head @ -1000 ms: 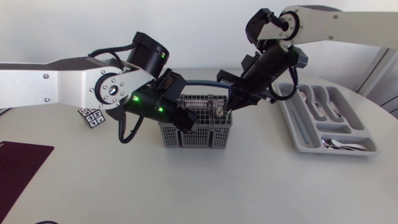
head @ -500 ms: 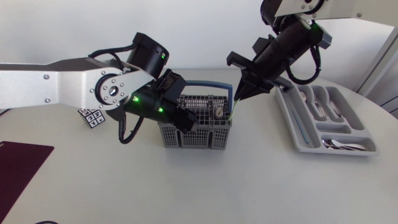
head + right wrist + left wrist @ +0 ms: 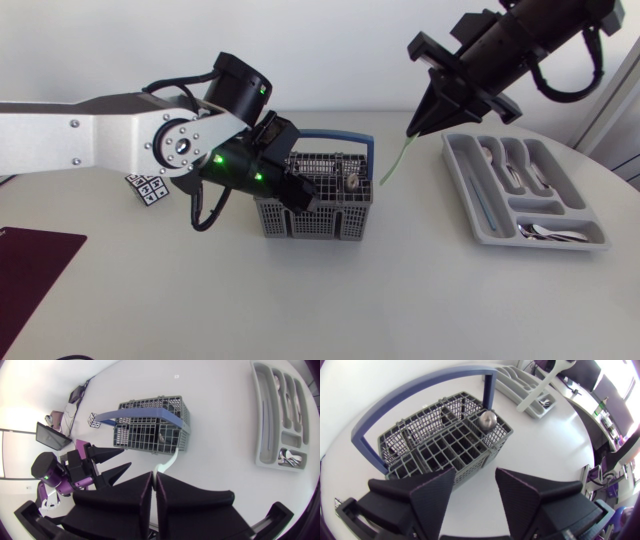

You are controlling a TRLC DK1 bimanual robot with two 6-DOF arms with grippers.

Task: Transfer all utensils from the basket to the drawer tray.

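- Nearest the front edge, at the near left corner of the table (image 3: 400, 300), lay a dark red mat (image 3: 30, 262), well out of the play.
- Mid-table stood the basket (image 3: 316, 205), with grey grid walls and a blue handle (image 3: 335, 135) arched over it. A round metal end (image 3: 487, 419) poked up from one corner compartment, so by my reckoning the job was not finished.
- The left gripper (image 3: 475, 477) sat at the basket's left side, fingers spread and nothing between them: released. Whether it touched the wall, I could not tell.
- Just beyond the basket's right corner the utensil (image 3: 392, 165) hung in the air. Its lower tip was close beside the rim and, as far as I could judge, clear of the compartments.
- It was slim, pale green and gently curved, probably light plastic. Fork, knife or spoon? No telling.
- Higher, toward the far edge, the right gripper (image 3: 418, 122) was clenched on the utensil's upper end, between basket and tray.
- The step in hand looked like the carry. The next move called for a swing right over the tray, lowering the dangling end into a long slot, laying it flat, then letting go.
- By the right edge lay the tray (image 3: 466, 195), light grey, with metal cutlery (image 3: 510, 165) in its long slots and spoons (image 3: 545, 232) in the small end compartment.
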